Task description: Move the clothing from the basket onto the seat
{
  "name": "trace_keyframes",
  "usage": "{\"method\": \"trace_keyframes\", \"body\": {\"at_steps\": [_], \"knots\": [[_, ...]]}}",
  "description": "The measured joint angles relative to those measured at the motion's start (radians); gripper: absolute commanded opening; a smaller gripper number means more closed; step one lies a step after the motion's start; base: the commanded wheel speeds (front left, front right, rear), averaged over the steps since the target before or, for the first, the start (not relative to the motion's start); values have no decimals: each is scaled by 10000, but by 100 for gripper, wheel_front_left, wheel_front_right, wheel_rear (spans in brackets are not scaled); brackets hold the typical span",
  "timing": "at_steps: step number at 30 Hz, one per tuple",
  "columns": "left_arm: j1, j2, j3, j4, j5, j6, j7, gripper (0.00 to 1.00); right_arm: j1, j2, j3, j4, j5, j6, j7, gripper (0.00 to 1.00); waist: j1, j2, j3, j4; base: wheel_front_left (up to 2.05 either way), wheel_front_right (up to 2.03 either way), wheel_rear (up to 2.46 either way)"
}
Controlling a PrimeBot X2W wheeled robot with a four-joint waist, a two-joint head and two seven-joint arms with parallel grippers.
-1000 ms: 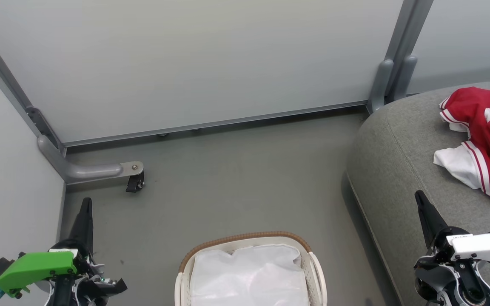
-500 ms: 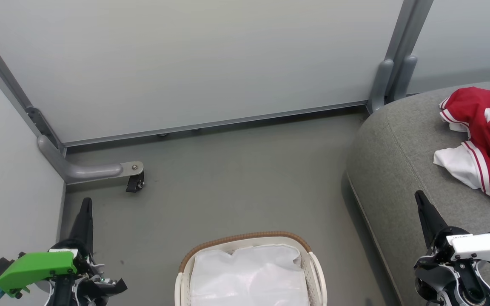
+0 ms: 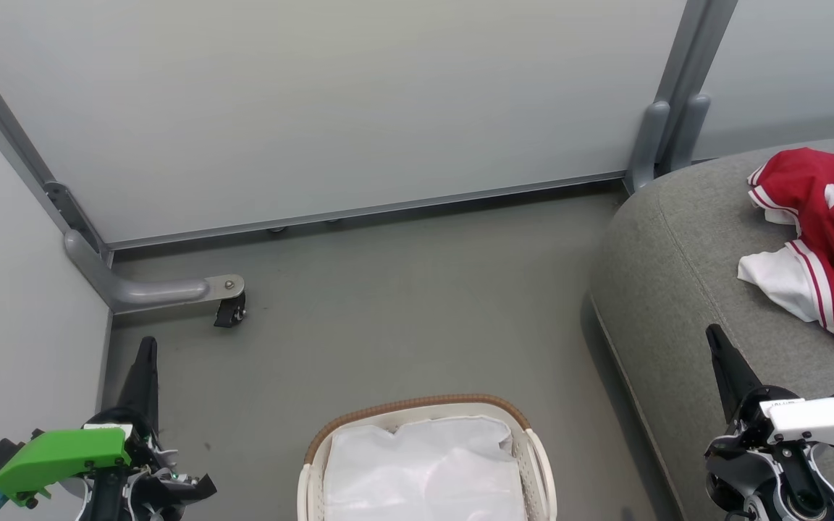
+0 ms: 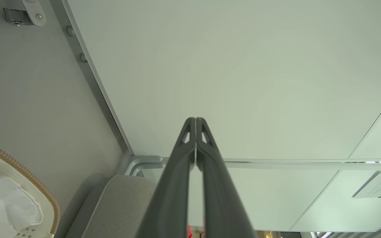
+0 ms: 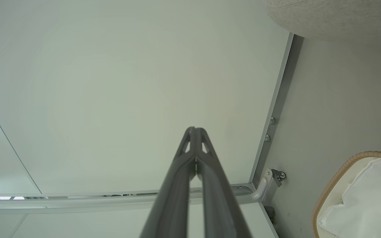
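Note:
The red clothing, with white panels, striped trim and white lettering, lies crumpled on the grey seat at the right. The cream basket with its brown rim stands on the floor at the bottom centre; inside it I see just the glossy white liner. My left gripper is shut and empty at the lower left, well left of the basket. My right gripper is shut and empty at the lower right, over the seat's front part and below the clothing. Both wrist views show the fingertips pressed together.
Pale partition panels close off the back and left, with a grey metal foot and black caster at the left corner and a grey post beside the seat. Grey floor lies between basket, panels and seat.

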Motion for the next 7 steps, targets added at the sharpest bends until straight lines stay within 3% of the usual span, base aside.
{"method": "trace_keyframes", "body": {"at_steps": [7], "knots": [[0,0,0,-4,0,0,0,0,0,0,0,0,0,0,0,0,0,0,0,0,0,0,0]]}}
